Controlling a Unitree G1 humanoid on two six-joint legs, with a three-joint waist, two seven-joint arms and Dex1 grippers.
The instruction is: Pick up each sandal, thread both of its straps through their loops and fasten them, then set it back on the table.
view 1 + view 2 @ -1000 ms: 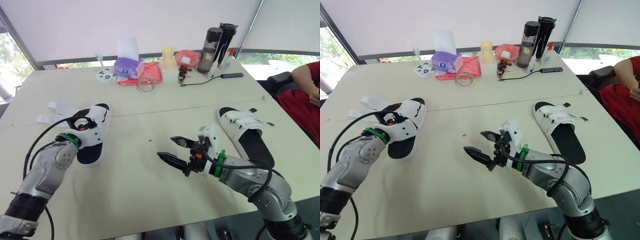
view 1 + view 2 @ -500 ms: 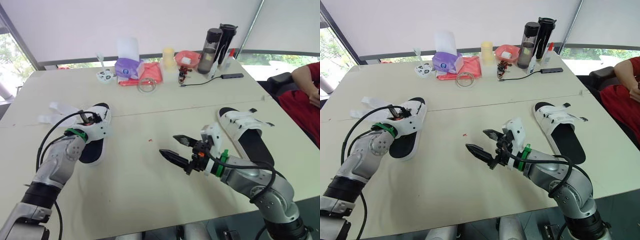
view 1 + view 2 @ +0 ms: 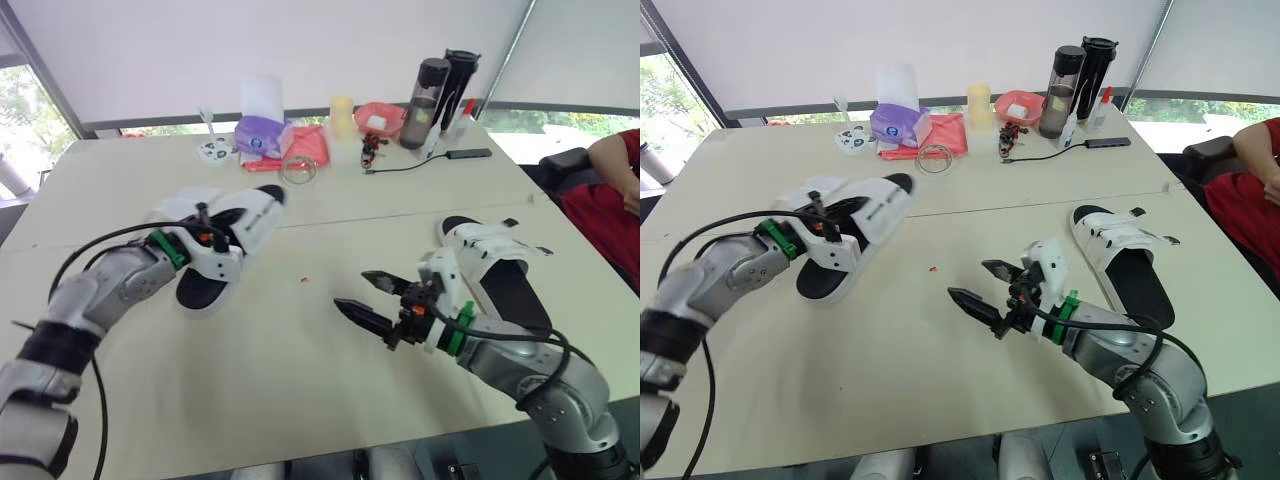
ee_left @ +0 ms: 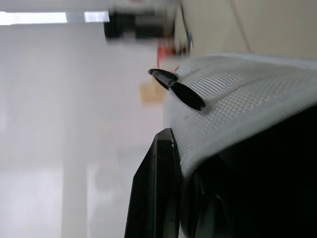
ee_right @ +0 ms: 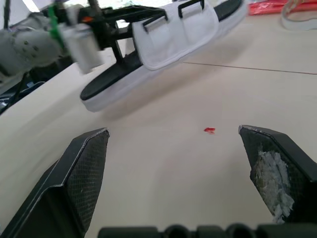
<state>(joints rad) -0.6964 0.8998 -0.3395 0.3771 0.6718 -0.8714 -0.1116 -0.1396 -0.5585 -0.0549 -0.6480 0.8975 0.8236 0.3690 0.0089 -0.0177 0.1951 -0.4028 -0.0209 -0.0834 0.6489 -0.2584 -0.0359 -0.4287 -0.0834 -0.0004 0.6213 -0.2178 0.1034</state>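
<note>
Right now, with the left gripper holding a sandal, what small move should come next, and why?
Probably bring the right gripper across to the straps of the sandal. The left gripper holds it raised and tilted; the right gripper hangs open over the table, apart from it.

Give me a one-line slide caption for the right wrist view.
Open right gripper faces the white-strapped black sandal held above the beige table by the left gripper.

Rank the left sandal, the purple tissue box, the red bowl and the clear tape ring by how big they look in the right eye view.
1. left sandal: largest, though it is also nearest the camera.
2. purple tissue box
3. red bowl
4. tape ring: smallest, not far behind the bowl.
</note>
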